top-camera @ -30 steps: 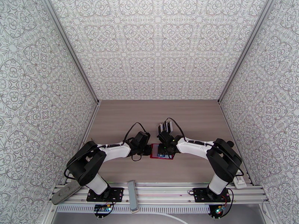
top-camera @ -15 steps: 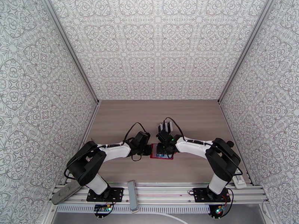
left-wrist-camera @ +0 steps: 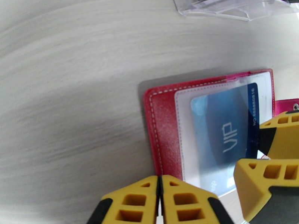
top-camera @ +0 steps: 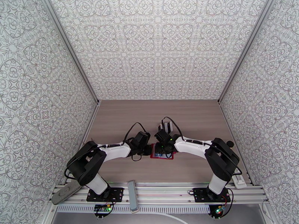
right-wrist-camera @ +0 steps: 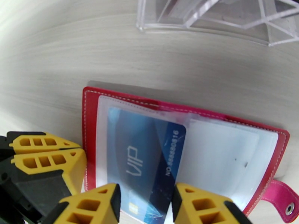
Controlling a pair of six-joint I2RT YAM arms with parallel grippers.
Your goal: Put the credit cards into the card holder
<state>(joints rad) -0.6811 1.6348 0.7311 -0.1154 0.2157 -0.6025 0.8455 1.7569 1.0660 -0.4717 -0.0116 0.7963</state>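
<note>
The card holder [right-wrist-camera: 91,109], red with clear pockets, lies open on the table [top-camera: 162,156] between both arms. A blue "VIP" credit card [right-wrist-camera: 144,146] sits partly under its left clear pocket [left-wrist-camera: 224,127]. My right gripper [right-wrist-camera: 145,206] is open over the card's near end; it hangs over the card holder [top-camera: 163,147]. My left gripper [left-wrist-camera: 160,198] is shut, its tips at the card holder's left edge [top-camera: 150,149]. The snap tab [right-wrist-camera: 278,200] sticks out at the right. Further cards stand in a clear stand [top-camera: 166,127] behind.
The clear acrylic stand [right-wrist-camera: 209,19] is just beyond the card holder [left-wrist-camera: 231,8]. A grey bar [top-camera: 132,191] lies on the near rail, a grey object [top-camera: 63,193] at the left corner, a white piece [top-camera: 239,180] at the right. Patterned walls enclose the table.
The right gripper has crept a little to the left over the card holder, open above the blue card. The left arm has not moved.
</note>
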